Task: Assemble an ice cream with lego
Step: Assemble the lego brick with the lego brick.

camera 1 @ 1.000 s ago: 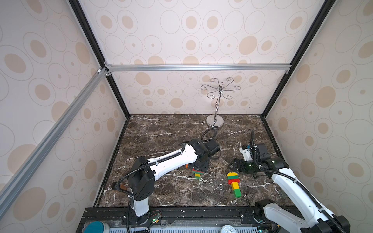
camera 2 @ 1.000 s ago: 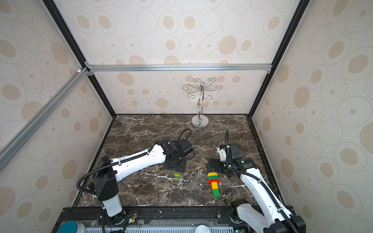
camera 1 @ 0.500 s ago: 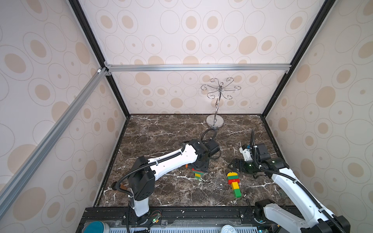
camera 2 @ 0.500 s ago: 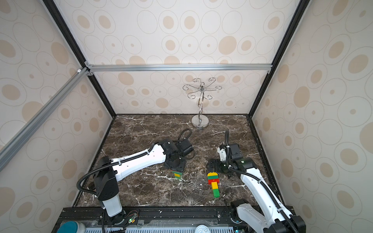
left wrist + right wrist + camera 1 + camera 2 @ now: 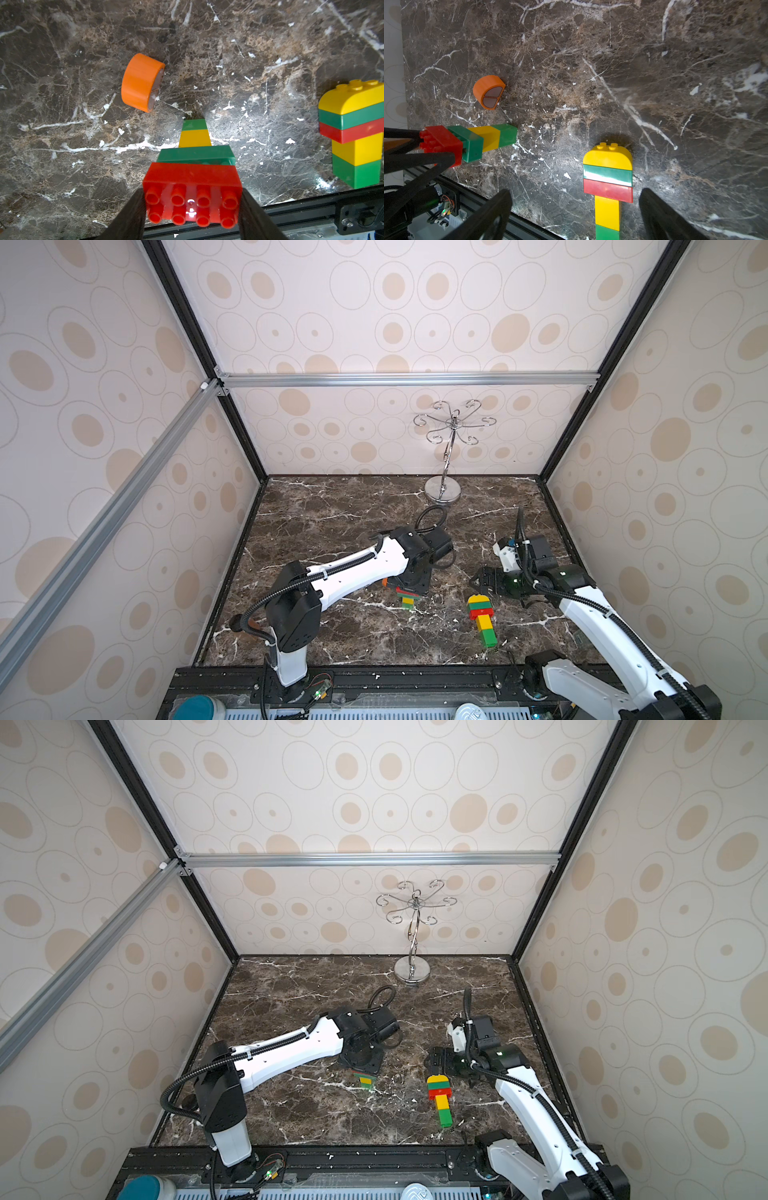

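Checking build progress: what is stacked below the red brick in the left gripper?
Below the red brick, held by the left gripper, sit a green oblong brick, a yellow brick and a green end brick. Green studs show in a gap between the red brick and the green oblong one.

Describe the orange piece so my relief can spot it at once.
On the marble tabletop, look beside the left gripper, which holds a red-ended brick stack. The orange dome lies loose there: the only orange piece, half-round, joined to nothing.
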Robot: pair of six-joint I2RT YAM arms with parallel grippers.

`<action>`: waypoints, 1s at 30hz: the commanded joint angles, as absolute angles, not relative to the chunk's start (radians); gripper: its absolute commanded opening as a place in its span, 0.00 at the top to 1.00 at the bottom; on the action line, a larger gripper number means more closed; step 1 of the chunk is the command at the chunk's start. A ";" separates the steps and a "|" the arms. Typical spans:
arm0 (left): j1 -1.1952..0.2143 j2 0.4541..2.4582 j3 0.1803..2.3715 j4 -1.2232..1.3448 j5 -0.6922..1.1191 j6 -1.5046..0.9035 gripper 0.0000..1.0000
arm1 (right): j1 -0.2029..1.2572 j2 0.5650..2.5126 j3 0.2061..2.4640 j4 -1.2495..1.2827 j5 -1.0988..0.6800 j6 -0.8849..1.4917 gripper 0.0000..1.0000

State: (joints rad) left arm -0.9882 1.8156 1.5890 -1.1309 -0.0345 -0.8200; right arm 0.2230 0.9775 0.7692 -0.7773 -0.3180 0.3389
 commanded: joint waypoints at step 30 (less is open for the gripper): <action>-0.979 1.890 1.666 -1.211 -0.013 -0.786 0.61 | 0.216 0.968 0.759 -0.779 -0.325 0.332 0.02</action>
